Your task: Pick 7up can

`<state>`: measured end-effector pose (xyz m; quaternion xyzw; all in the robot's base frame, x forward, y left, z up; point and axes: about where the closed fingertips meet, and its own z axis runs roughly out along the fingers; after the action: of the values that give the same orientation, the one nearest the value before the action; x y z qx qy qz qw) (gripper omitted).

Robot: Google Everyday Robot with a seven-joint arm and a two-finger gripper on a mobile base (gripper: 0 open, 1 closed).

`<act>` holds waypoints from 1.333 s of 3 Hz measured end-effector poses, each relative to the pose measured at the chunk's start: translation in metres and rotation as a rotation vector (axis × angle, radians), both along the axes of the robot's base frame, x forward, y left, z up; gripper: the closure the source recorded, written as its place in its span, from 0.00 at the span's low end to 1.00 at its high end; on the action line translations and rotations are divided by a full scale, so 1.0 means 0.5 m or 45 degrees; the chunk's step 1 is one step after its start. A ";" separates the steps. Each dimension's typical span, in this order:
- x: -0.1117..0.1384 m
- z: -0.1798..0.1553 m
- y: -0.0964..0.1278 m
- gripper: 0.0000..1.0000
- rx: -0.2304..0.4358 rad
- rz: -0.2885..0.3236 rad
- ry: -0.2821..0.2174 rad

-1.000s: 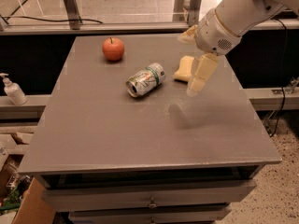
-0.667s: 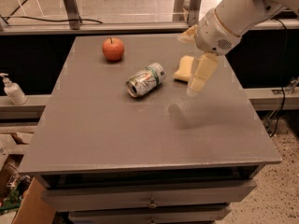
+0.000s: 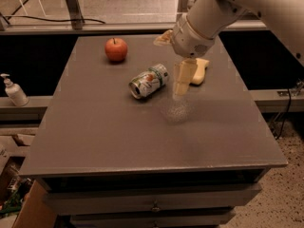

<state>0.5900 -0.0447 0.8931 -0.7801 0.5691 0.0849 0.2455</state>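
The 7up can (image 3: 149, 81) lies on its side near the middle of the grey table (image 3: 118, 137), silver-white with green markings, its top facing front-left. My gripper (image 3: 169, 68) hangs from the white arm just right of the can, a little above the table, and holds nothing. It is open: one finger (image 3: 182, 79) points down beside the can, the other (image 3: 163, 38) sticks out at the back.
A red apple (image 3: 116, 49) sits at the back left of the table. A yellow sponge (image 3: 200, 71) lies right behind the gripper, partly hidden by it. A soap dispenser (image 3: 13, 91) stands on a ledge to the left.
My arm has moved left, bringing the gripper from over the sponge to close beside the can. The can, apple and sponge have not moved.
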 end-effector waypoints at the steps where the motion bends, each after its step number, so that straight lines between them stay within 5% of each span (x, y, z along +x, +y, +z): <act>1: 0.018 -0.027 0.054 0.00 -0.076 0.145 -0.061; 3: 0.068 -0.079 0.093 0.00 -0.277 0.255 -0.181; 4: 0.088 -0.091 0.084 0.13 -0.339 0.254 -0.212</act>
<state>0.6342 -0.0025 0.8476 -0.8627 0.4727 -0.0323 0.1767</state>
